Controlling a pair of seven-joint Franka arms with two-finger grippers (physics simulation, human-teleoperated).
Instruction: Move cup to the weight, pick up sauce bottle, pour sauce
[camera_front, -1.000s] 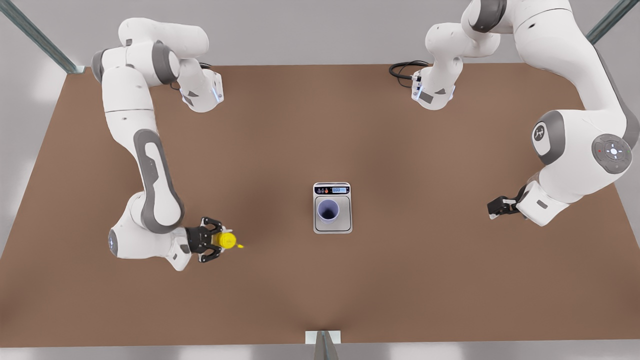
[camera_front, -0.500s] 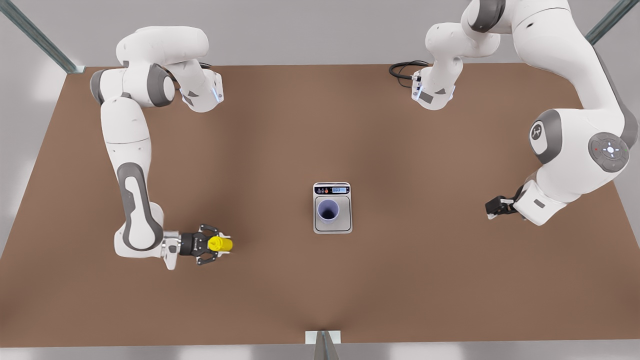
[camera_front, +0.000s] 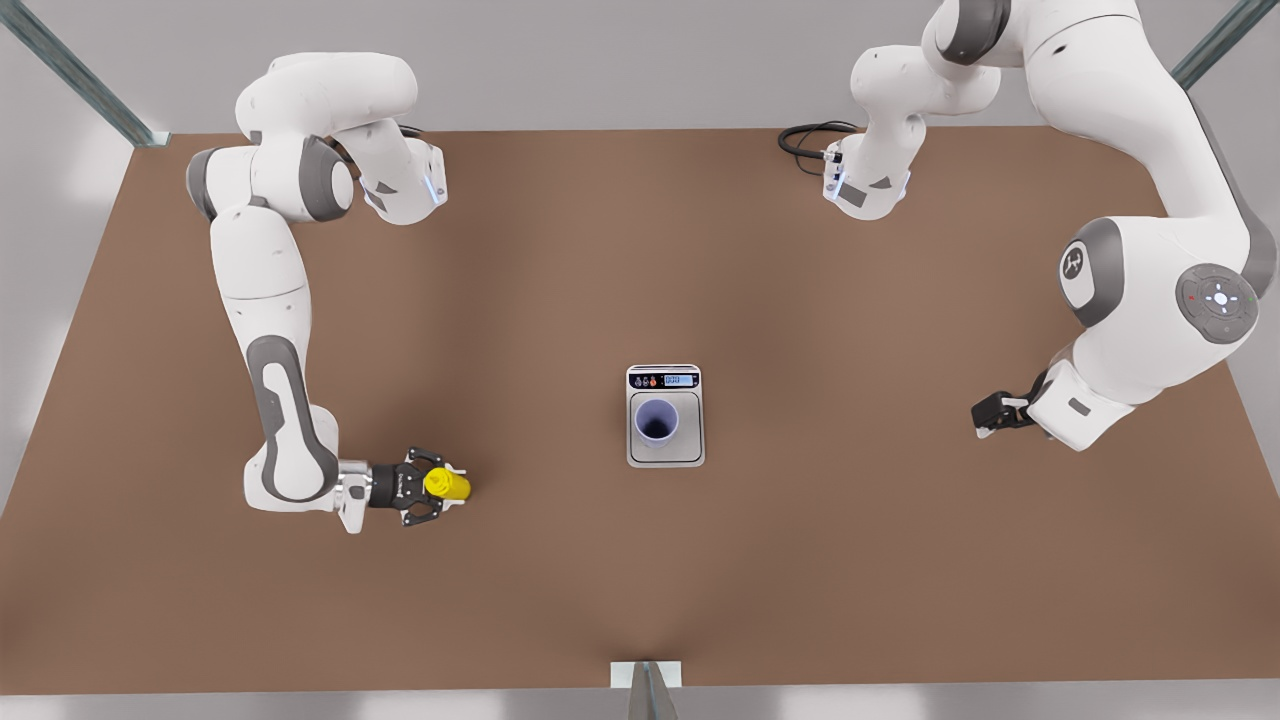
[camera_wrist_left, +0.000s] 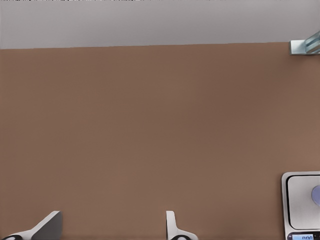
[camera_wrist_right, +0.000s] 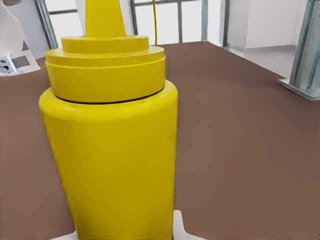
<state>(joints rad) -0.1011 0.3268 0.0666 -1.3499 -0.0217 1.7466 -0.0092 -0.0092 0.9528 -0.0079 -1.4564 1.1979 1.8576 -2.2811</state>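
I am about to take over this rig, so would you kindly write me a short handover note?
Right gripper: at the front view's left, shut on the bright yellow plastic squeeze bottle.
Left gripper: waits at the front view's right, fingers open, holding nothing.
Done: the lavender-blue tumbler stands on the silver-grey kitchen scale at mid-table; bottle gripped.
Left: release the bottle upright on the table and back the gripper away.

A bare brown table (camera_front: 640, 260) meets a plain grey wall (camera_front: 620, 60).
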